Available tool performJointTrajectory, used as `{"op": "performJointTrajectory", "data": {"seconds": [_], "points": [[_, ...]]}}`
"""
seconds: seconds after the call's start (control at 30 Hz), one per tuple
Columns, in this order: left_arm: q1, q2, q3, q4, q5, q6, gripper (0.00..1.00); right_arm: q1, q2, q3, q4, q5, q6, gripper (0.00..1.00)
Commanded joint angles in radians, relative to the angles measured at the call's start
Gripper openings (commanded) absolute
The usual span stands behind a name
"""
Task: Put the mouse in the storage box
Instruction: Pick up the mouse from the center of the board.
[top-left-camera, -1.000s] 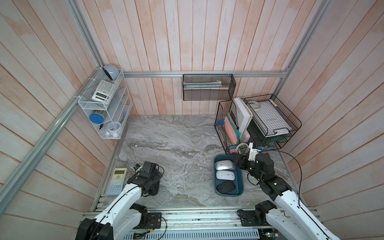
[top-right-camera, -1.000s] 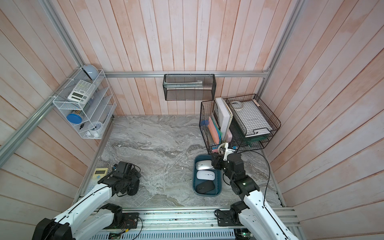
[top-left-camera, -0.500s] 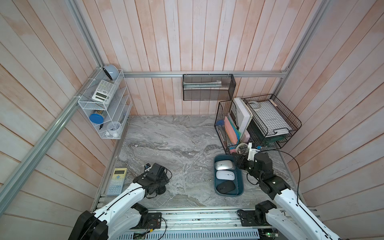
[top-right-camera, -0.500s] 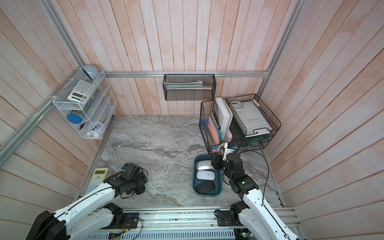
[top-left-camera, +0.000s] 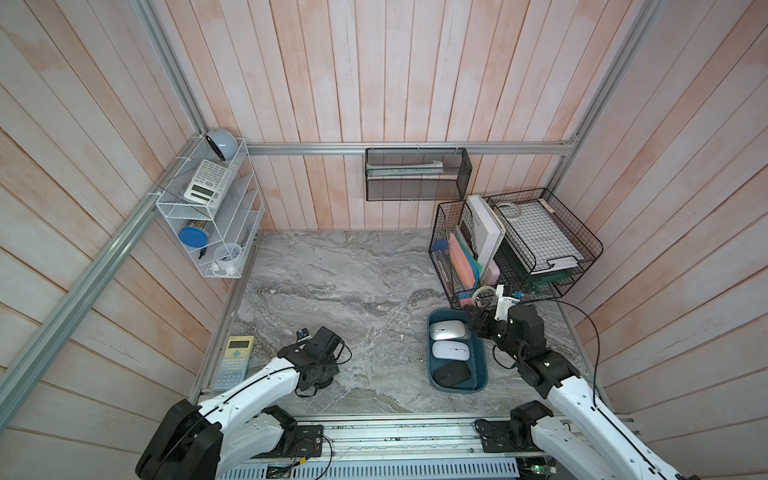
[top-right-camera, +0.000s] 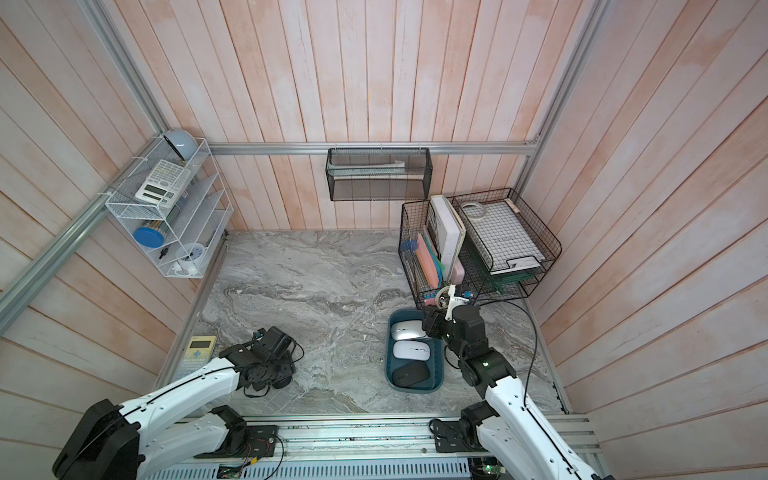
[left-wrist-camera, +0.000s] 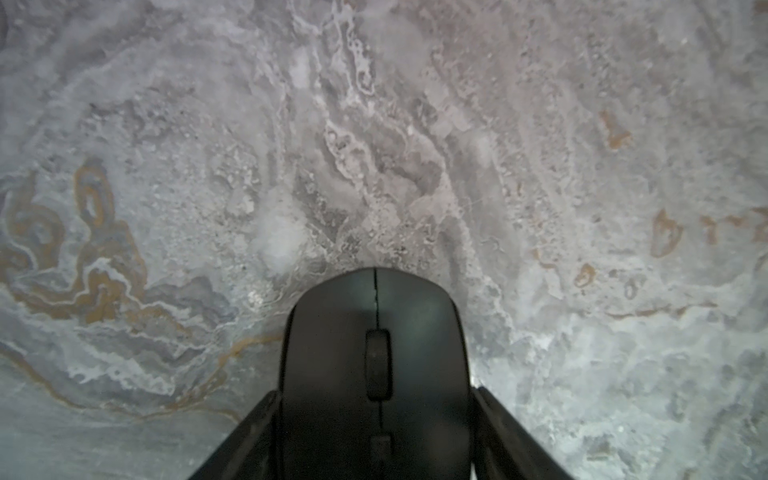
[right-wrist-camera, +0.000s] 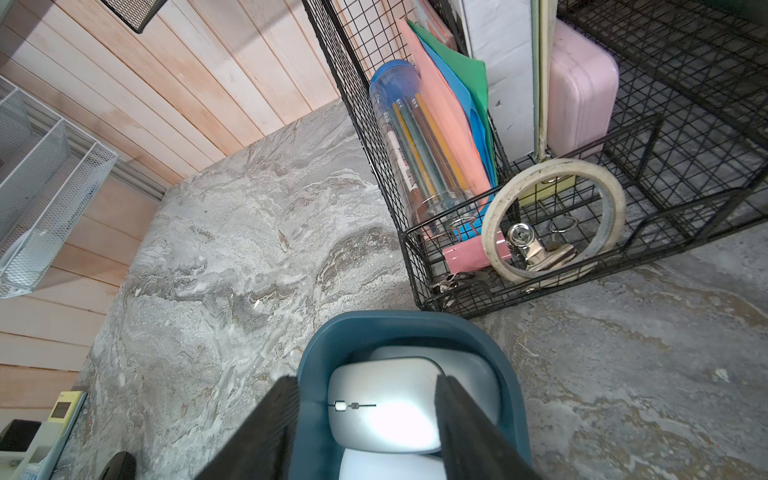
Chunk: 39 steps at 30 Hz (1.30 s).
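A black mouse (left-wrist-camera: 376, 353) lies on the marble table between the fingers of my left gripper (left-wrist-camera: 375, 392), which are closing on both its sides. In both top views the left gripper (top-left-camera: 322, 370) covers that mouse, near the table's front left. The storage box (top-left-camera: 482, 374), a dark teal bin at the front right, holds two white mice (top-left-camera: 446, 330) (top-left-camera: 451, 350) and another black mouse (top-left-camera: 451, 372). My right gripper (right-wrist-camera: 365, 380) hangs open over the box's far end, its fingers either side of a white mouse (right-wrist-camera: 386, 411) without touching it.
A yellow calculator (top-left-camera: 235, 361) lies at the table's left edge beside the left arm. Black wire baskets (top-left-camera: 515, 249) with folders and a tape roll (right-wrist-camera: 552, 220) stand just behind the box. A white wire rack (top-left-camera: 212, 216) and a mesh basket (top-left-camera: 415, 174) hang on the walls.
My left gripper has shifted a little to the right, away from the calculator, and its jaws have closed in on the black mouse. The right arm has not moved.
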Motion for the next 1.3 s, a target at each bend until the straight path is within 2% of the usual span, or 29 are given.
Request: {"op": "performJointTrajectory", "data": {"seconds": [0.0, 0.13, 0.23, 0.33, 0.53, 0.77, 0.93, 1.0, 1.1, 1.27], "points": [[-0.009, 0.034, 0.031, -0.029, -0.015, 0.005, 0.67, -0.007, 0.001, -0.009, 0.011, -0.006, 0.001, 0.59], [-0.015, 0.066, 0.044, -0.028, -0.019, 0.010, 0.62, -0.007, 0.001, -0.009, 0.011, -0.003, 0.001, 0.59], [-0.017, 0.072, 0.057, -0.031, -0.018, 0.016, 0.55, -0.007, 0.005, -0.008, 0.014, -0.005, 0.003, 0.59], [-0.018, 0.059, 0.093, -0.029, 0.035, 0.038, 0.50, -0.006, 0.011, -0.008, 0.016, -0.008, 0.004, 0.59], [-0.018, 0.000, 0.271, -0.078, 0.098, 0.141, 0.47, -0.006, 0.020, -0.009, 0.019, -0.007, 0.005, 0.59], [-0.017, 0.084, 0.616, -0.163, 0.152, 0.389, 0.44, -0.006, 0.030, -0.010, 0.021, 0.005, 0.002, 0.59], [-0.024, 0.178, 0.863, -0.221, 0.236, 0.622, 0.40, -0.007, 0.042, -0.006, 0.014, 0.011, -0.004, 0.58], [-0.027, 0.190, 0.897, -0.190, 0.279, 0.731, 0.40, -0.007, 0.042, -0.008, 0.014, 0.016, -0.006, 0.58], [-0.046, 0.186, 0.870, -0.104, 0.357, 0.864, 0.40, -0.007, 0.046, -0.009, 0.014, 0.021, -0.009, 0.58], [-0.126, 0.223, 0.814, -0.010, 0.372, 1.000, 0.40, -0.007, 0.068, -0.006, 0.014, 0.024, -0.011, 0.58]]}}
